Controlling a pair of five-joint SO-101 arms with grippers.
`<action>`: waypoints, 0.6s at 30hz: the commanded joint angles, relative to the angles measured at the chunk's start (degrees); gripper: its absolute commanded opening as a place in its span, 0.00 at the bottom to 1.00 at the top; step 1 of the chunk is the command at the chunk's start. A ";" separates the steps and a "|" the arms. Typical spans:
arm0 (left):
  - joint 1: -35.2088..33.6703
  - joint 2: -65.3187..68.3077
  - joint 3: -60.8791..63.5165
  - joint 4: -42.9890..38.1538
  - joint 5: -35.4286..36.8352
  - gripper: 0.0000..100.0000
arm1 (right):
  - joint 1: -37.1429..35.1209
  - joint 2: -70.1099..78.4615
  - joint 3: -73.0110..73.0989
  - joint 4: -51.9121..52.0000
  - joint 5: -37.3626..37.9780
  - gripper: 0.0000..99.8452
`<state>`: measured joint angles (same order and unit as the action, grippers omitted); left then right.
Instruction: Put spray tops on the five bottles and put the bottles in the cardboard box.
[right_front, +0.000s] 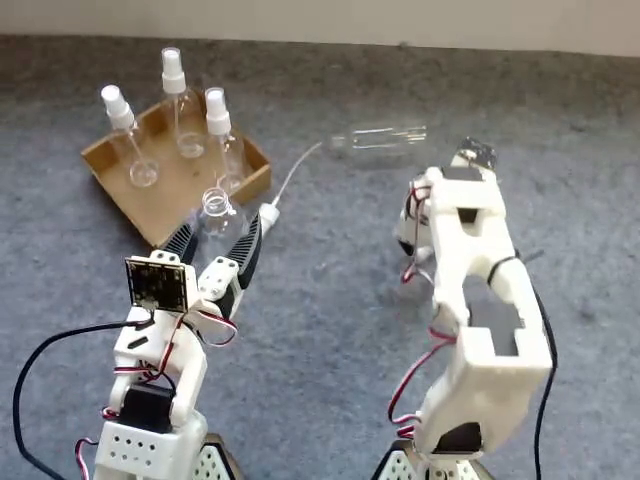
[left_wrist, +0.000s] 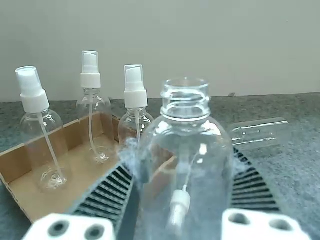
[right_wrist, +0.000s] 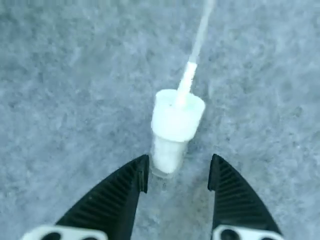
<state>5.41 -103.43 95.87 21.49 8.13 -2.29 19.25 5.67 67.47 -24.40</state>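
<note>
My left gripper (right_front: 216, 228) (left_wrist: 182, 167) is shut on an upright clear bottle (right_front: 213, 210) (left_wrist: 185, 150) with an uncapped neck, just in front of the cardboard box (right_front: 110, 170) (left_wrist: 20, 170). Three bottles with white spray tops (right_front: 217, 112) (left_wrist: 134, 87) stand in the box. A loose spray top (right_front: 269, 213) lies beside the left gripper, its thin tube running away from it. Another bare bottle (right_front: 385, 137) (left_wrist: 260, 132) lies on its side farther back. My right gripper (right_wrist: 178, 166) is open low over the carpet, its fingers on either side of a second spray top (right_wrist: 176, 120).
Grey carpet (right_front: 330, 300) covers the whole table. The right arm's white body (right_front: 475, 270) hides its own gripper from above. Red and black cables (right_front: 425, 360) hang beside both arms. A pale wall (left_wrist: 200, 40) rises behind the table.
</note>
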 joint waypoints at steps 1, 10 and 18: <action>-0.48 -0.48 1.27 0.00 -0.35 0.09 | 1.19 2.15 -6.64 1.36 -0.62 0.19; -0.48 -0.31 1.27 0.00 -0.35 0.09 | 1.27 1.19 -7.69 1.36 -0.70 0.18; -0.40 -0.48 1.27 1.85 -0.44 0.09 | 1.36 1.19 -7.87 0.48 3.08 0.18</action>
<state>5.41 -103.43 95.87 21.85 8.13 -1.76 22.68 1.36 68.44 -24.40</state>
